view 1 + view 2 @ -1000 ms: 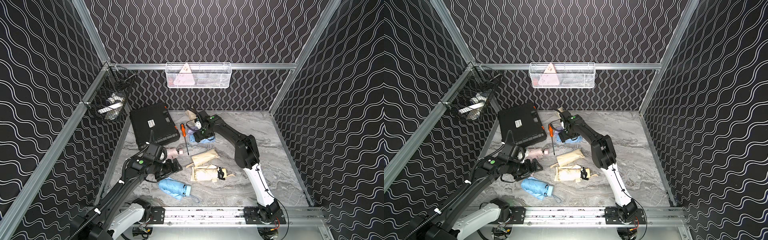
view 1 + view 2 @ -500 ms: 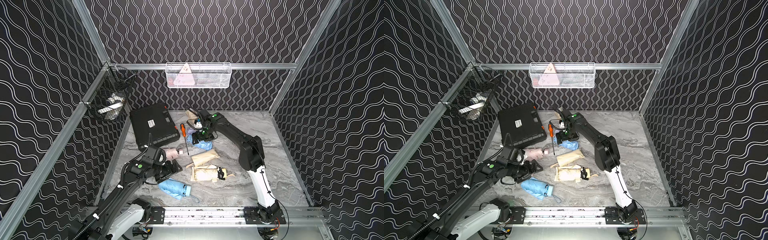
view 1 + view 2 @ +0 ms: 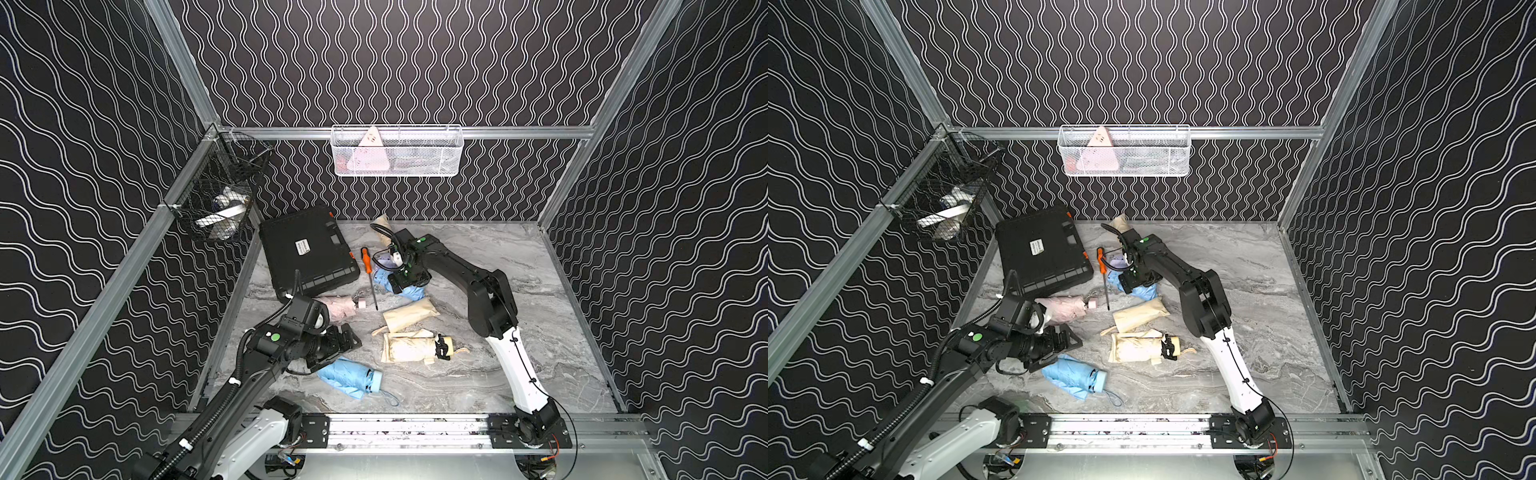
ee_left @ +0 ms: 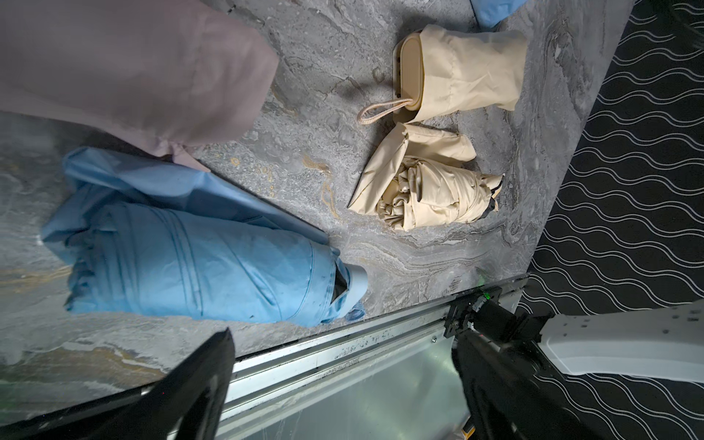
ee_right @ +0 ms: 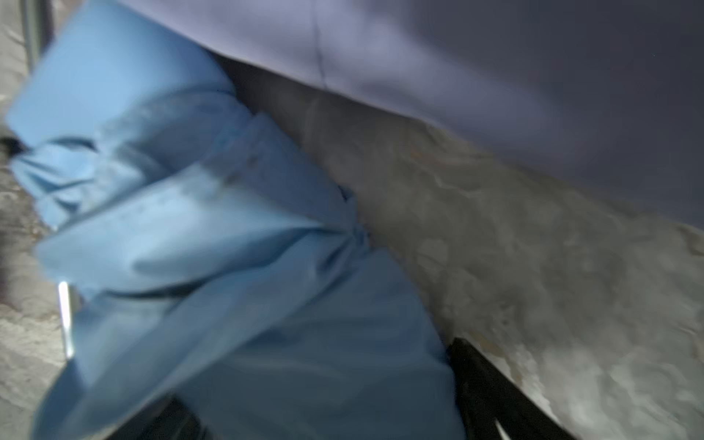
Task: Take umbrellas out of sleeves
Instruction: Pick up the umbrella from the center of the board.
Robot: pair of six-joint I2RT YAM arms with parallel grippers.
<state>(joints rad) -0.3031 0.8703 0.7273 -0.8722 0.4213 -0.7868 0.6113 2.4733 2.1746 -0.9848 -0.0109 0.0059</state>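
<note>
My left gripper (image 3: 345,341) (image 4: 350,384) hangs open and empty just above the crinkled light blue umbrella (image 3: 350,376) (image 4: 198,266) at the front left. A pink umbrella (image 3: 340,307) lies behind it. A cream sleeve (image 3: 409,316) (image 4: 468,68) has a handle showing at its mouth. Beside it lies a bare cream umbrella (image 3: 409,350) (image 4: 430,194). My right gripper (image 3: 405,283) (image 5: 327,400) stands wide open low over the limp light blue sleeve (image 3: 411,291) (image 5: 228,247), whose fabric lies between the fingers. Lilac fabric (image 5: 495,76) lies beside it.
A black hard case (image 3: 307,249) sits at the back left, with an orange-handled screwdriver (image 3: 368,268) next to it. Another cream bundle (image 3: 382,227) lies by the back wall. A white wire basket (image 3: 397,151) and a black one (image 3: 220,199) hang on the walls.
The right gripper has come a little toward the front, over the light blue sleeve. The left arm has hardly moved; its gripper stays by the light blue umbrella.
</note>
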